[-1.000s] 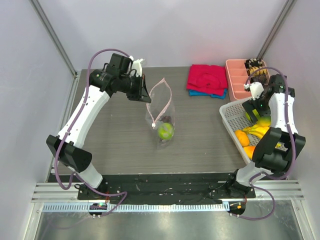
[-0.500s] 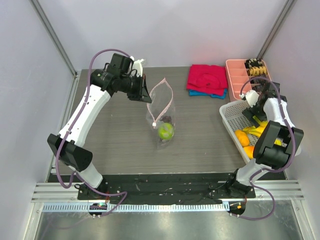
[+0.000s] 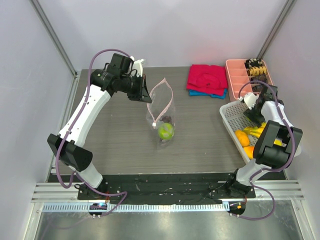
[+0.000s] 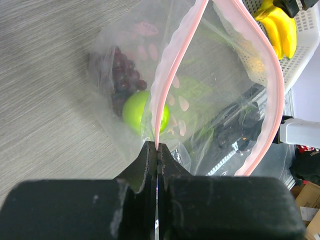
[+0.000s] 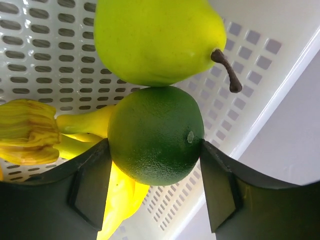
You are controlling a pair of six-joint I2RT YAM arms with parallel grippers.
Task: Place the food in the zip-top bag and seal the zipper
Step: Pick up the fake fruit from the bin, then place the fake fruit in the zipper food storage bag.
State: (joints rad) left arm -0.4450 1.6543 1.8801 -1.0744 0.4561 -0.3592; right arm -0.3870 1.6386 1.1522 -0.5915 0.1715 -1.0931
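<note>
— What colour is the basket [image 5: 45, 60]?
— White, with rows of small slots all over. In it are a yellow-green pear [image 5: 155, 35] with a brown stem, a dark green lime [image 5: 155, 132] with pebbled skin, yellow bananas [image 4: 280, 30] and bright orange oranges [image 3: 241, 137].
— And left of the basket?
— A clear bag [image 3: 162, 107] printed with pale pink ovals, with a pale pink strip [image 4: 175, 65] at its mouth. Dark purple grapes [image 4: 122, 75] and a bright green fruit [image 4: 137, 112] show through. The table [image 3: 115, 135] is grey wood-grain.
— Behind the basket?
— A salmon-pink tray [image 3: 235, 75], and a red cloth [image 3: 207, 77] on a blue one [image 3: 202, 93]
</note>
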